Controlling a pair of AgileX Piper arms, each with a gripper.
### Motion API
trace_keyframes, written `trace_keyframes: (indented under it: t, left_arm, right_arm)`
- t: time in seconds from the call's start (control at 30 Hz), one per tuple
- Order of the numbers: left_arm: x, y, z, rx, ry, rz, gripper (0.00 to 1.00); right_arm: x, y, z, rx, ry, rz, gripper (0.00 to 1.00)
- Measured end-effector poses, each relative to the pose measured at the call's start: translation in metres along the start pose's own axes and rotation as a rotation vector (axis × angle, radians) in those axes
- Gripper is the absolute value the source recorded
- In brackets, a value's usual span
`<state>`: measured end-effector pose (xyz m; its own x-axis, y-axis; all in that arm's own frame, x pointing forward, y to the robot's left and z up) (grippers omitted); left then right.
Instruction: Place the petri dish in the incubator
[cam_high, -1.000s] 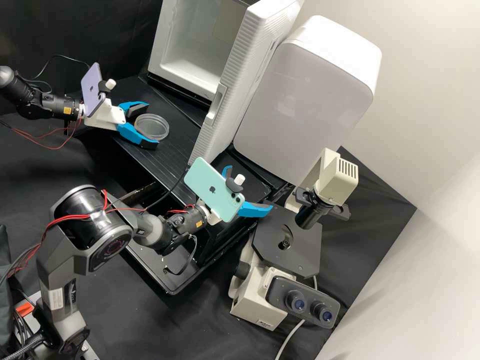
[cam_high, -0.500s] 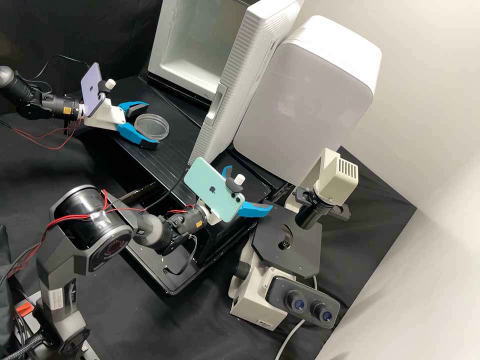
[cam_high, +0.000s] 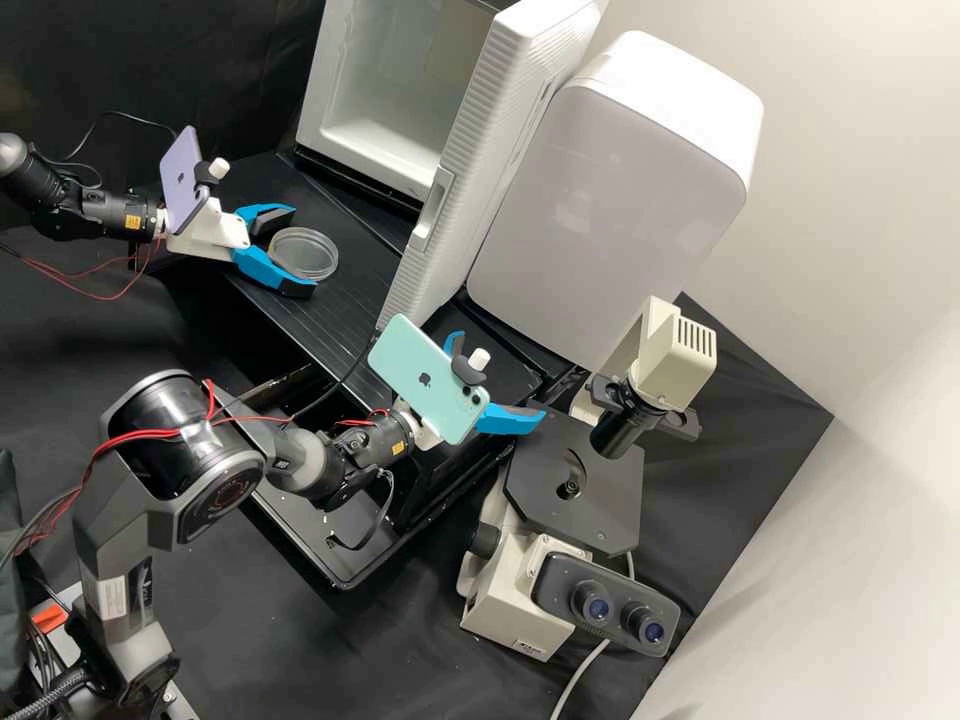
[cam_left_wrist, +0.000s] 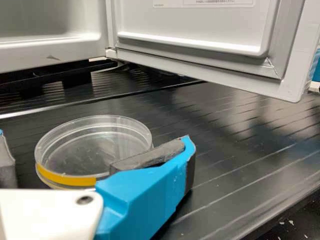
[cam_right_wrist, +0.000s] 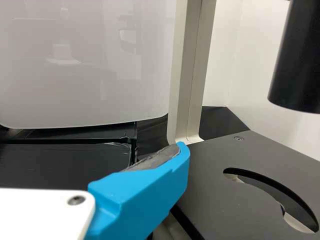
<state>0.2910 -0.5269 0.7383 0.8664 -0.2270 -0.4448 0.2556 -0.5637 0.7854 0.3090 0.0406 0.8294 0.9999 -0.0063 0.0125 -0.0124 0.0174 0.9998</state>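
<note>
**High view:** The left gripper (cam_high: 285, 250) hangs low over the black tray (cam_high: 340, 310) with its blue fingers spread apart. The clear petri dish (cam_high: 303, 253) lies flat between the fingertips, not yet lifted. Beyond the fingertips stands the white incubator (cam_high: 385, 90), its door (cam_high: 480, 150) swung open. The right gripper (cam_high: 512, 418) sits well apart from the dish, beside the stage of the microscope (cam_high: 575, 520). Whether that gripper is open or closed cannot be told.

**Left wrist view:** The dish, with a yellow band around its side, rests on the ribbed tray inside the open gripper. One dark pad (cam_left_wrist: 150, 156) is right at its rim, though contact cannot be confirmed. The incubator's opening lies ahead, past a raised sill.

**Right wrist view:** The microscope stage (cam_right_wrist: 240, 185) lies to the right of the gripper, with the front of a separate closed white cabinet ahead.

The risk lies in the squeeze and the carry. An off-centre or low grip on the thin plastic could pop the dish out sideways or shift the lid off its base. A dish carried too low could catch the sill, and one swung wide could strike the door.
</note>
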Motion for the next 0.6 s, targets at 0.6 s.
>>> trace_keyframes:
  t: [0.6]
  left_arm:
    - [-0.0001, 0.0005, 0.0008, 0.006, -0.006, 0.009, 0.00]
  right_arm:
    - [0.0000, 0.0000, 0.0000, 0.000, 0.000, 0.000, 1.00]
